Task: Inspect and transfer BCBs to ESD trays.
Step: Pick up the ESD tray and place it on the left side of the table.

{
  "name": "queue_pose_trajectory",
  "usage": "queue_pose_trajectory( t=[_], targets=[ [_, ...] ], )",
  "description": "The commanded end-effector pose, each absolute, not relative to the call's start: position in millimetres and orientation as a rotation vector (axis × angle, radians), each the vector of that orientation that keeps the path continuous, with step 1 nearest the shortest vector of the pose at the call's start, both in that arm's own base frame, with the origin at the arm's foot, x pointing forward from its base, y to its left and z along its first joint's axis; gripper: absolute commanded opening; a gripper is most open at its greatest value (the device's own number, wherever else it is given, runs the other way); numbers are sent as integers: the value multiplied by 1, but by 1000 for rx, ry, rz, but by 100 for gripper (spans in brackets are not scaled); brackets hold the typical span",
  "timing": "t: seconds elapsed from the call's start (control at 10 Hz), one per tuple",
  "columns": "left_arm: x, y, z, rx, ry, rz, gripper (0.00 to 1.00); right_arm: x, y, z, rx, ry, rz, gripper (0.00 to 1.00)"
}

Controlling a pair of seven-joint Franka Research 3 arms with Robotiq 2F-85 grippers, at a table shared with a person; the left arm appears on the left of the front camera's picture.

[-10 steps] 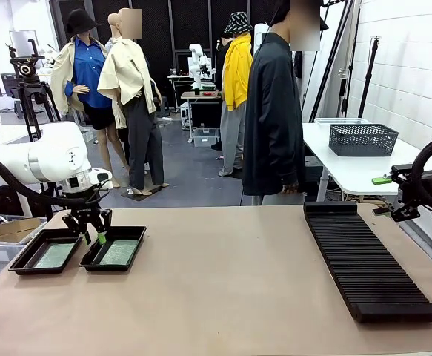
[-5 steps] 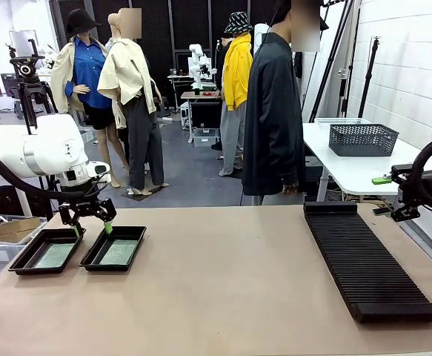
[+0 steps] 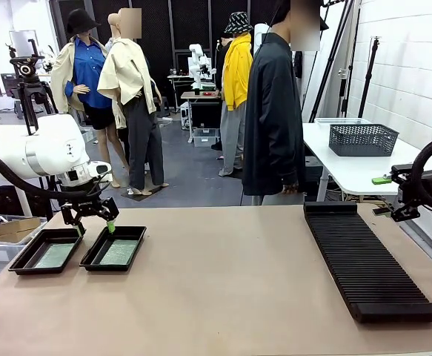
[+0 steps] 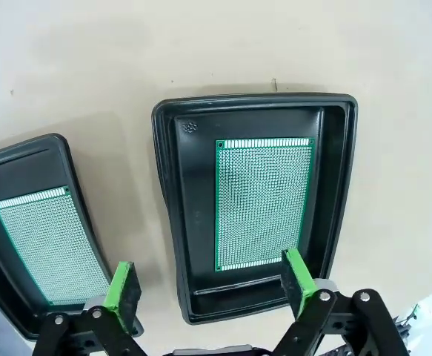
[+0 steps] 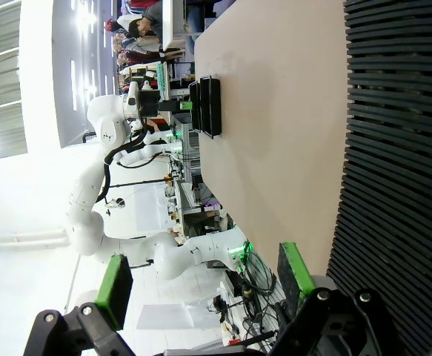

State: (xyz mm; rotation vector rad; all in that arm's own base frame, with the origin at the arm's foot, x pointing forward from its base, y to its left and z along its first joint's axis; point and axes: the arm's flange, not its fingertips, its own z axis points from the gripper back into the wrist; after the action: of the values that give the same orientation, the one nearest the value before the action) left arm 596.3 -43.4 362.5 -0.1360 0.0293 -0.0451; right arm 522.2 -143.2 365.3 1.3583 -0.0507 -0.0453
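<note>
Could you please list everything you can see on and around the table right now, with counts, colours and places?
ESD trays: two, glossy black, side by side at the table's left end.
BCBs: two, green, one lying flat in each tray.
Slotted rack: one, black, long, on the table's right side.
Mesh basket: one, grey, on the white table behind.
Person: one, dark jacket, standing at the far side.
Left gripper: open, empty, above the trays.
Right gripper: open, empty, at the right edge near the rack.
</note>
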Motion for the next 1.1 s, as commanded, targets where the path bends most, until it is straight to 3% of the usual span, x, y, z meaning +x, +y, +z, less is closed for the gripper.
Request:
queue_pose_trajectory(
  t=[0.0, 1.0],
  targets=[
    [594, -42, 364, -126, 32, -50, 100, 518, -139, 366, 1347, -59, -54, 100],
    [594, -42, 364, -126, 32, -50, 100, 518, -139, 366, 1347, -59, -54, 100]
  ],
)
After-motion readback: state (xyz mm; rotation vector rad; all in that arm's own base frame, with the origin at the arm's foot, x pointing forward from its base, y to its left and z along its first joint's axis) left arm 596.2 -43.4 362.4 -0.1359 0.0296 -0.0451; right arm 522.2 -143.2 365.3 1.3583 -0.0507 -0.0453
